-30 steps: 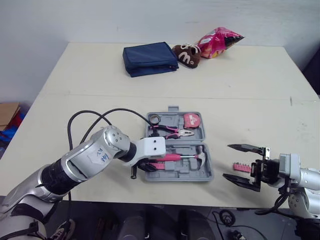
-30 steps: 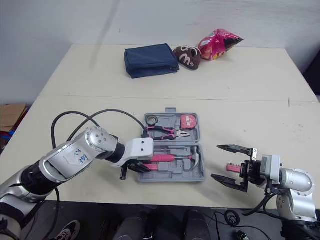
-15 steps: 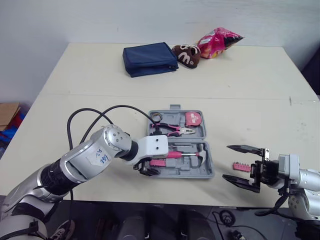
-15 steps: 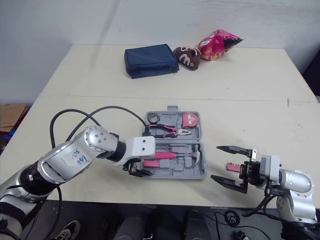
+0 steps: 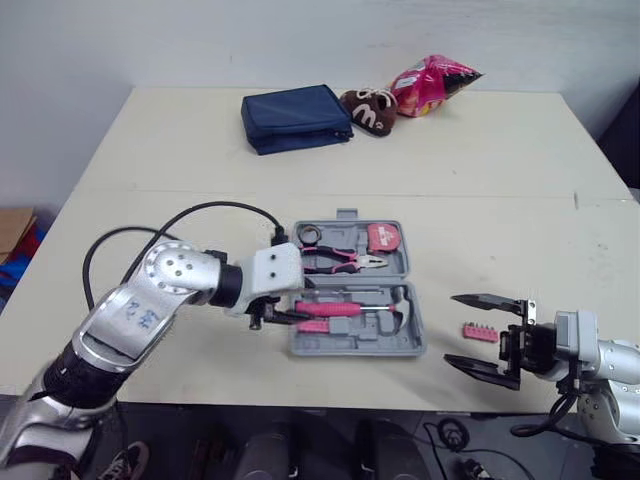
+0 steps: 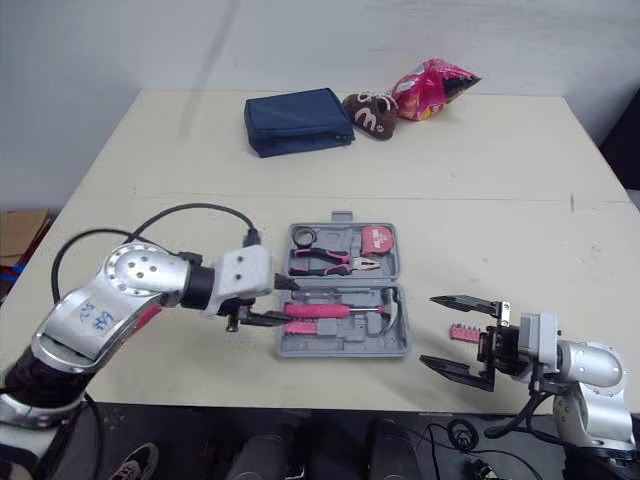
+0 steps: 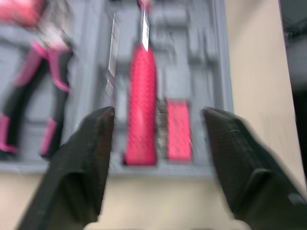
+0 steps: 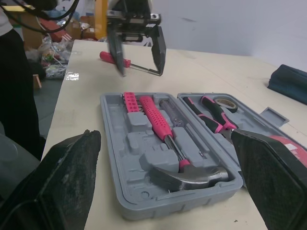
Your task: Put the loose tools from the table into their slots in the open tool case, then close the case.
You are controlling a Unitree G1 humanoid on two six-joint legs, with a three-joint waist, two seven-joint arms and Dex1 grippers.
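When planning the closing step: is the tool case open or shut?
Open: tool case lies flat, hammer and pliers showing in slots.

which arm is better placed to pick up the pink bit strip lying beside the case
Right. The right claw, open, is just beside the pink strip of screwdriver bits; the left claw, also open, is at the left end of the grey plastic tool case.
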